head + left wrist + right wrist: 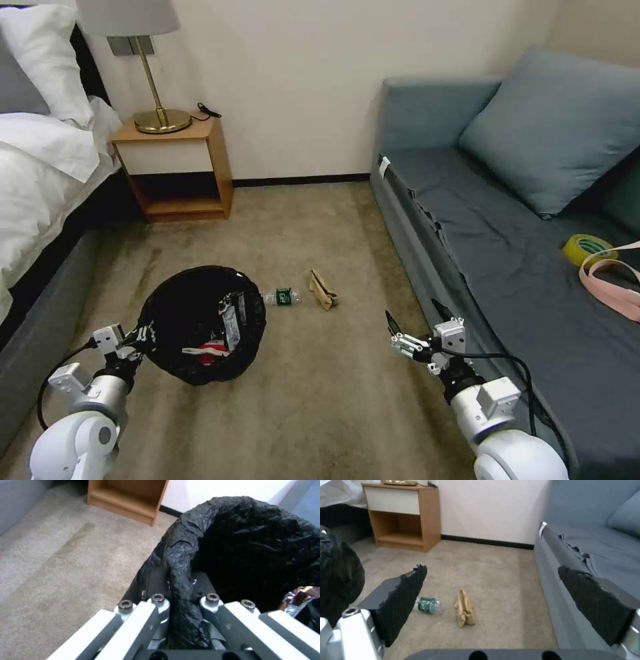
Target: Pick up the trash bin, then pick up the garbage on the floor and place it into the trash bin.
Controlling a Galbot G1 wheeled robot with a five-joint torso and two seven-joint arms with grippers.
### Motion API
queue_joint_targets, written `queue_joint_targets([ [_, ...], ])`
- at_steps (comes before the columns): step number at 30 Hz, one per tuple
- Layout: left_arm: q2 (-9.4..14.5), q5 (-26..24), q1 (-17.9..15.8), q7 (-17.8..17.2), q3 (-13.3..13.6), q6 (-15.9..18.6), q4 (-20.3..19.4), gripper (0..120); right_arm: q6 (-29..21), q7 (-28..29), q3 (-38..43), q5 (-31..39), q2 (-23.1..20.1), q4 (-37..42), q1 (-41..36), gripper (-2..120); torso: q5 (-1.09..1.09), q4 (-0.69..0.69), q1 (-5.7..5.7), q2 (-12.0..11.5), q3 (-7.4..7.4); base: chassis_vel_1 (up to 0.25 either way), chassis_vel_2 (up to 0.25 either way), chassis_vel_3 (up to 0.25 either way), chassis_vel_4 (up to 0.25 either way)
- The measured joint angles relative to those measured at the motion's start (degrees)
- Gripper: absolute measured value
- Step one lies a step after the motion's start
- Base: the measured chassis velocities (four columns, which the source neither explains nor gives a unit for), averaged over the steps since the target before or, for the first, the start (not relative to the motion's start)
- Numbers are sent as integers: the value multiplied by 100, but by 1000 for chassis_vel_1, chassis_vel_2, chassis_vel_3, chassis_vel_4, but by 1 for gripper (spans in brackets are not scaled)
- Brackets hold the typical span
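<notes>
The trash bin, round and lined with a crinkly black bag, is tilted up off the carpet on the left. My left gripper is shut on its left rim. Inside it lie a red-and-white wrapper and a second wrapper, whose edge shows in the left wrist view. A clear bottle with a green label and a tan folded cardboard piece lie on the carpet just right of the bin. My right gripper hovers open and holds nothing, nearer me and right of the cardboard.
A grey sofa runs along the right, with a yellow tape roll on its seat. A bed lines the left. A wooden nightstand with a brass lamp stands against the far wall. Open carpet lies between.
</notes>
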Motion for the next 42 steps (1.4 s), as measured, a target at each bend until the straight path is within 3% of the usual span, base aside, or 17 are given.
queue_joint_targets([
  [42,137,-128,-128,-30,-116,33,127,5,-68,0,-191,245,-306,-215,384,100,0,0,0,0,0,-61,63,64,-60],
])
